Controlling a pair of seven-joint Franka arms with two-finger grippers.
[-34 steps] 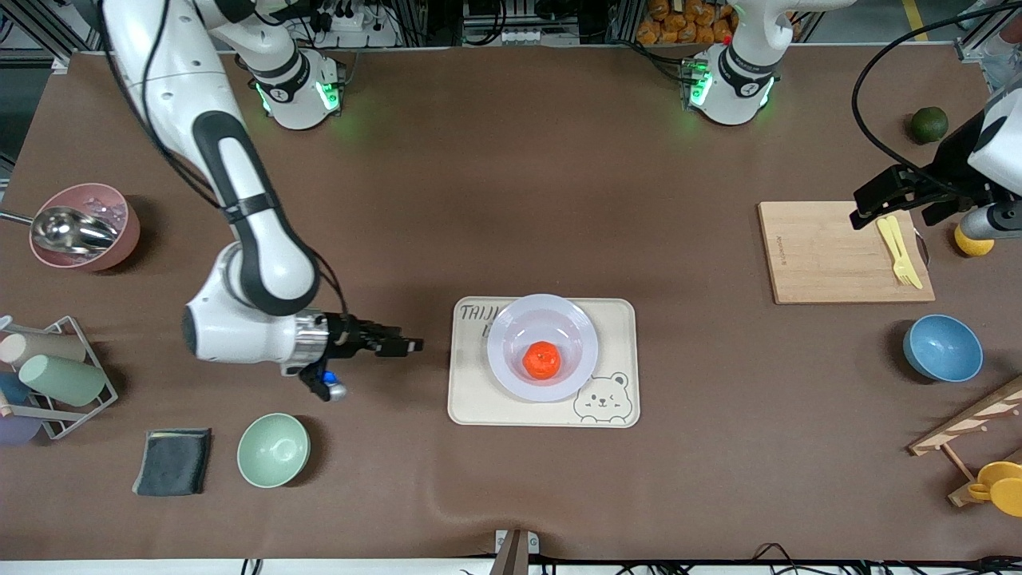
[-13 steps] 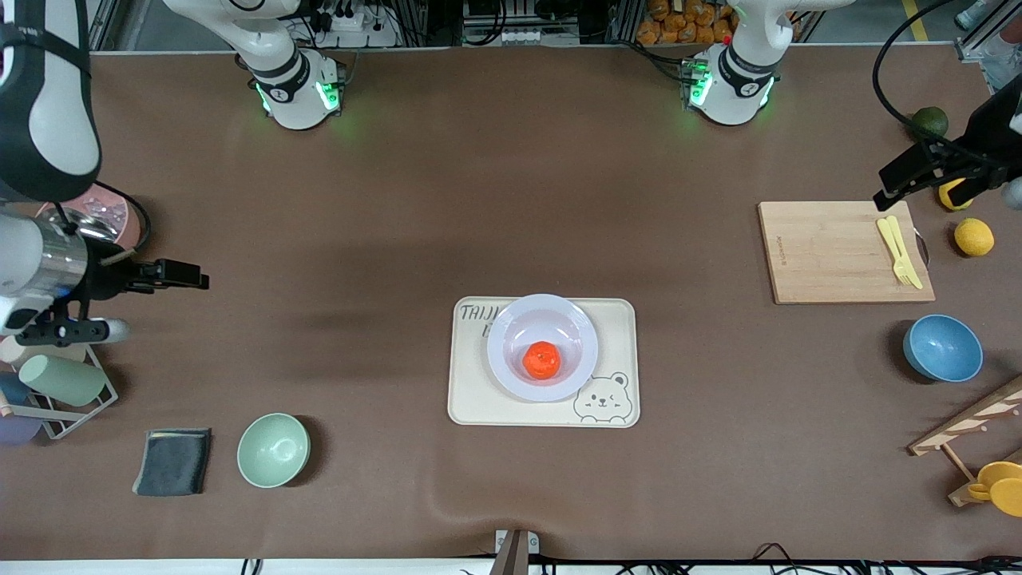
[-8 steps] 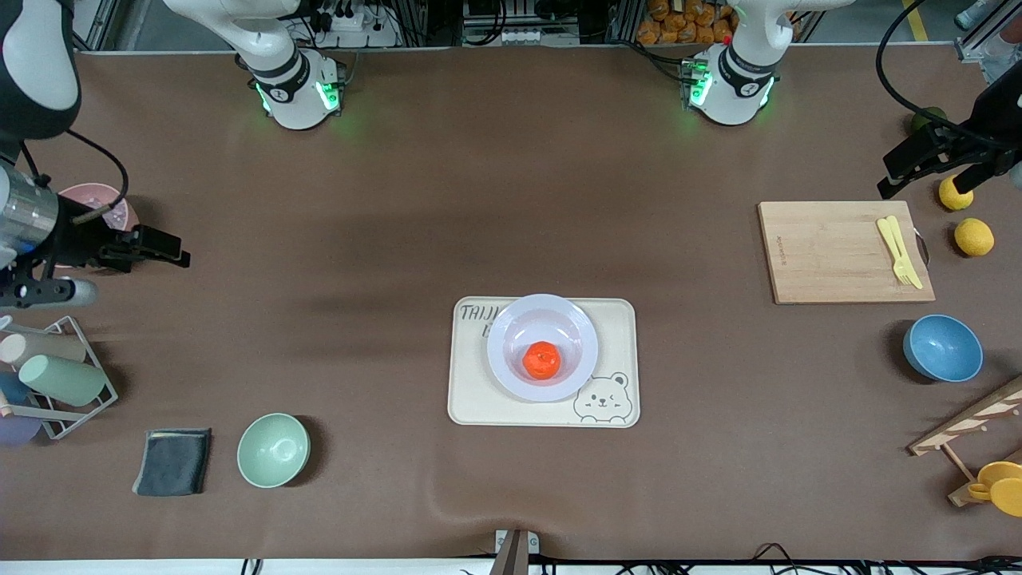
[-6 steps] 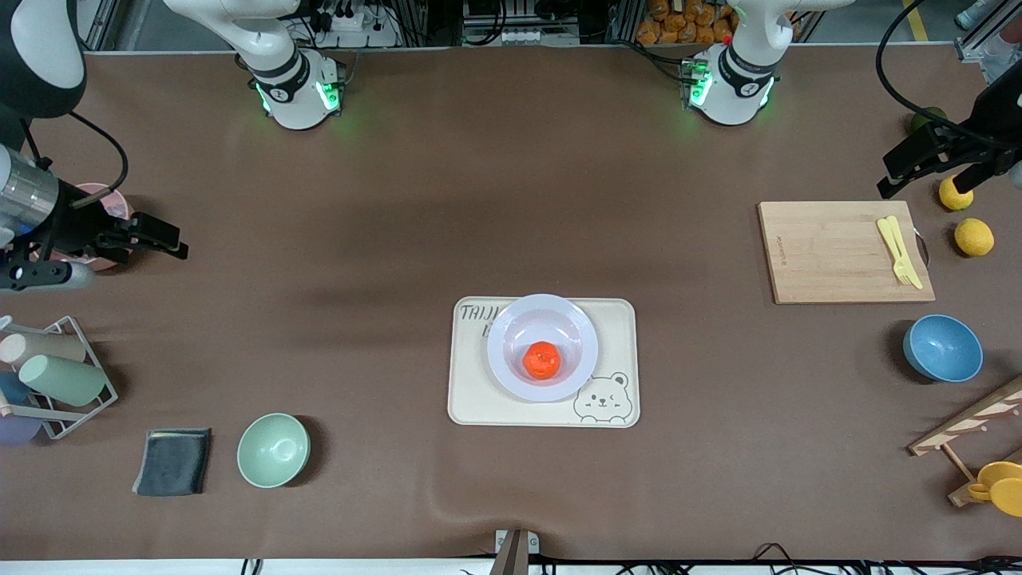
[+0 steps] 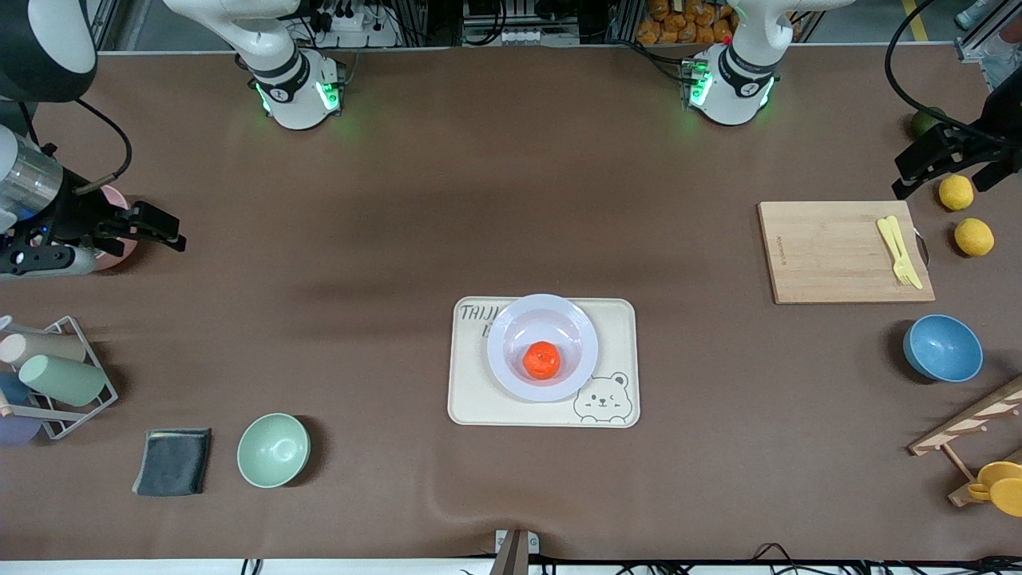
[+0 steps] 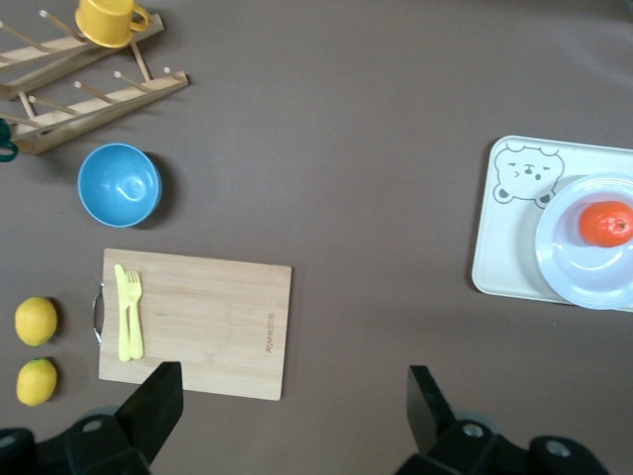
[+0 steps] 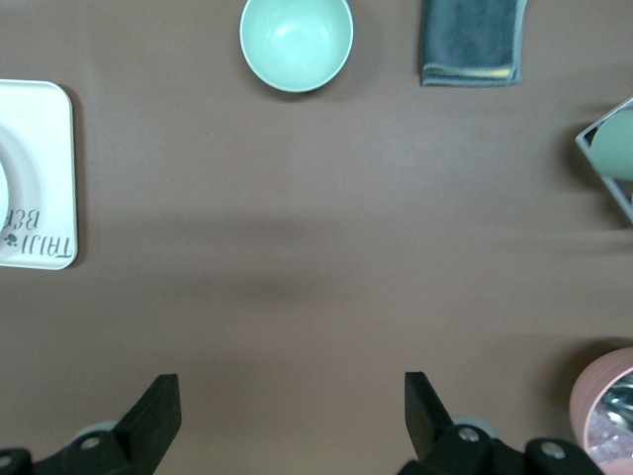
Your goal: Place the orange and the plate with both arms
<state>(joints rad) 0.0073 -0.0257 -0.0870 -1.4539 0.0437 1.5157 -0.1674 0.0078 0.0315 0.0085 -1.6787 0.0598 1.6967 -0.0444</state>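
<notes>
Brown table (image 5: 399, 239) with bear tray (image 5: 471, 399), cutting board (image 5: 830, 251), 2 lemons (image 5: 974, 237), 3 bowls (image 5: 273, 450).

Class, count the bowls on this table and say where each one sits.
3: a green bowl beside the grey cloth, a blue bowl nearer the camera than the cutting board, and a pink bowl partly hidden under the right gripper.
</notes>
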